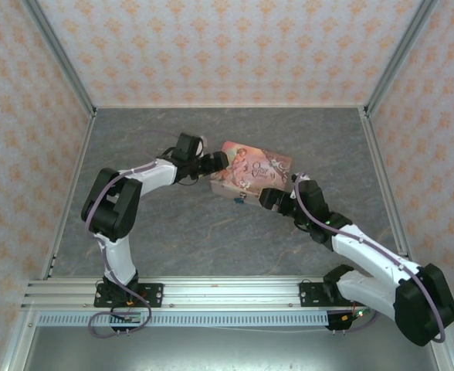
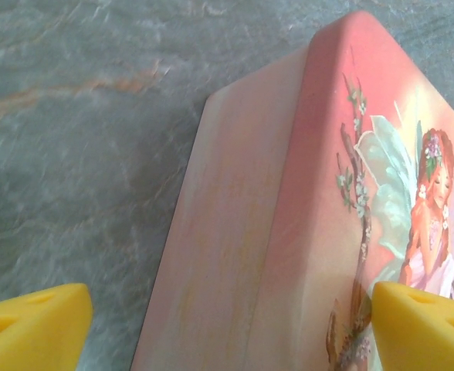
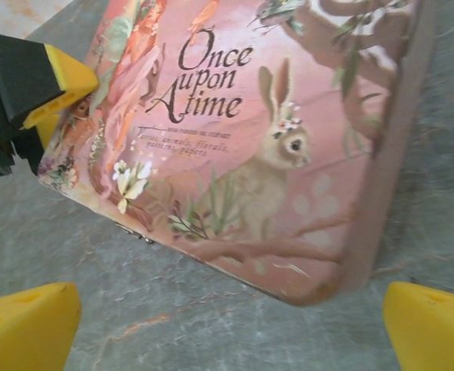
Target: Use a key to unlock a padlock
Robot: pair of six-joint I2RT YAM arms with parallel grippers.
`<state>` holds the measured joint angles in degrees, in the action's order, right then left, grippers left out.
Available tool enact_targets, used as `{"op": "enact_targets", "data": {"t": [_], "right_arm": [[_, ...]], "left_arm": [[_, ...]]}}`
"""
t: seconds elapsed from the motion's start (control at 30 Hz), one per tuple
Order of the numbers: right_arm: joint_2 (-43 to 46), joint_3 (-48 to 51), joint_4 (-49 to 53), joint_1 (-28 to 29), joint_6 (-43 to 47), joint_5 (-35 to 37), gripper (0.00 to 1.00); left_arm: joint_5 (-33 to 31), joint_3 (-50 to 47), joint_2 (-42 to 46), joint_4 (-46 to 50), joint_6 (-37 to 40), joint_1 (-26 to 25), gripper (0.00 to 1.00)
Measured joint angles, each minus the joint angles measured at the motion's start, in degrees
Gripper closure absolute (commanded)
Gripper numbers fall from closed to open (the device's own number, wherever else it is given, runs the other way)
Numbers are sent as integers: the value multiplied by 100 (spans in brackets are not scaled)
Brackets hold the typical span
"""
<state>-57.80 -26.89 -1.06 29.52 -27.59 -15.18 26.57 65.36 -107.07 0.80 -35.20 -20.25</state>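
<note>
A tiny teal padlock (image 1: 241, 199) hangs at the front edge of the pink illustrated tin (image 1: 252, 173), by a small metal clasp (image 3: 134, 232). My left gripper (image 1: 218, 162) is open at the tin's left end. In the left wrist view the tin's end (image 2: 289, 232) lies between its yellow fingertips (image 2: 34, 328), one over the table and one at the lid. My right gripper (image 1: 265, 199) is open just off the tin's front right corner (image 3: 320, 278), with bare table between its fingertips (image 3: 26, 325). The key is out of view.
The tin lies near the middle of a grey stone-patterned table (image 1: 196, 232), walled by patterned panels with metal corner posts (image 1: 65, 69). The left gripper's black and yellow finger (image 3: 61, 77) rests at the lid's far left edge in the right wrist view.
</note>
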Motion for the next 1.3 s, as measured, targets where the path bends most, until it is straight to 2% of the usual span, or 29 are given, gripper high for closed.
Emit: {"op": "enact_targets", "data": {"t": [0.27,0.53,0.97,1.13,1.3], "right_arm": [[-748,321,-1211,-48,-85,-920,14],[-1067,428,-1853,-42,-33,-1141,12],[-2621,-881,-1947,-374,476,-1285,11],[-2371,-756,-2238,-671,505,-1338,8],[-1375,26,-2400,-772,507,-1397,10]], "left_arm": [[-262,-1187,804,-533,-420,72,9],[-584,-1961,1333,-992,-857,92,9],[-1060,-2822,2365,-723,-1370,76,9],[-1058,-2955,2682,-411,-1572,-63,9],[-1064,-2957,2765,-232,-1685,-114,9]]}}
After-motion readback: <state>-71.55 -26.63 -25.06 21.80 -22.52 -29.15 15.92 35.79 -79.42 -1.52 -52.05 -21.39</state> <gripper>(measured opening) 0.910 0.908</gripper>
